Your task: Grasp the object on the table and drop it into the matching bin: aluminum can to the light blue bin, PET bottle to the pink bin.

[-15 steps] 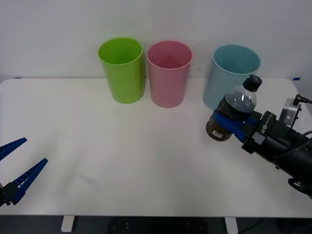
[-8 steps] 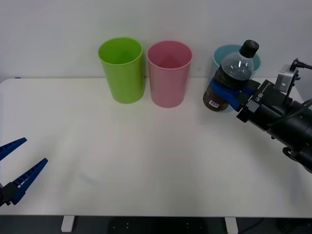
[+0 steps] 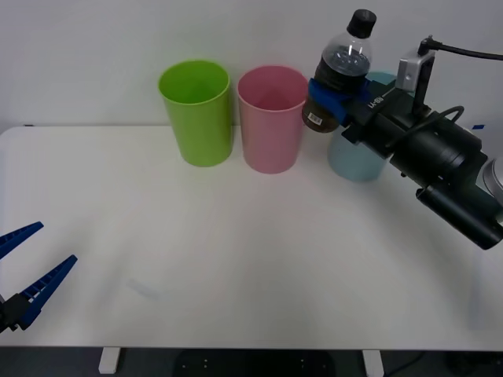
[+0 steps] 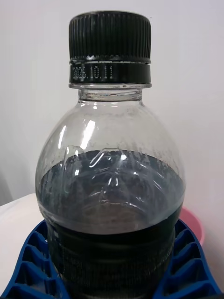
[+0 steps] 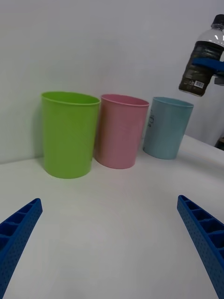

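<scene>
right gripper [image 3: 339,96] clamps small clear dark black-capped PET bottle [image 3: 338,75] upright | your tall pink plastic bin [image 3: 273,118] sits just left, far table [image 3: 236,251] edge | left gripper [image 3: 27,276] open, parked

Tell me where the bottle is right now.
In the front view the bottle is off the table, held in the right gripper, high on the right, in front of the light blue bin and just right of the pink bin.

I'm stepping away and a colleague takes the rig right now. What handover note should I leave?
Right gripper: shut on the PET bottle, held in the air beside the pink bin and in front of the light blue bin.
Left gripper: open, idle low at the near left of the table.
Done: bottle grasped and lifted.
Left: carry it over the pink bin and release.
</scene>
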You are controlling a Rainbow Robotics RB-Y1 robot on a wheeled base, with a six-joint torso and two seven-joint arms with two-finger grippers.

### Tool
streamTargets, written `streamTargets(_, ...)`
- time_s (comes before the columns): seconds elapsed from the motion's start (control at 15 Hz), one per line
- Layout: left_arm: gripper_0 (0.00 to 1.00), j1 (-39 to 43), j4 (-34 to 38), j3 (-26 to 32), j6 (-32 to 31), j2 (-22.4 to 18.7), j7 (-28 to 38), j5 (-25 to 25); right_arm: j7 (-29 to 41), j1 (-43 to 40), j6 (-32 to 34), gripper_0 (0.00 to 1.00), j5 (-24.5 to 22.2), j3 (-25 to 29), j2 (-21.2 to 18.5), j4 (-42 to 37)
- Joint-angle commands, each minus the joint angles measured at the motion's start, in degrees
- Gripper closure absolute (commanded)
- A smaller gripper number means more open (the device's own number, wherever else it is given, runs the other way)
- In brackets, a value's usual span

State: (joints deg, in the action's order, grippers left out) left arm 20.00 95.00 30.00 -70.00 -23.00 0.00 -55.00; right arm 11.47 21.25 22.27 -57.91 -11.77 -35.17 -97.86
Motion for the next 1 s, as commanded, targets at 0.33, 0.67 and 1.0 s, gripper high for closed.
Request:
streamTargets(0.33,0.0,0.0,0.0,0.0,0.0,0.0,0.0,0.0,-0.2,16.4,-0.2,1.0,-0.4,-4.8,3.5,17.9)
streamTargets(0.67,0.0,0.0,0.0,0.0,0.0,0.0,0.0,0.0,-0.7,26.6,-1.3,1.0,-3.6,-5.0,10.6,33.1)
streamTargets(1.0,0.0,0.0,0.0,0.0,0.0,0.0,0.0,0.0,-1.4,31.8,-10.1,1.0,-4.2,-7.3,15.0,40.0)
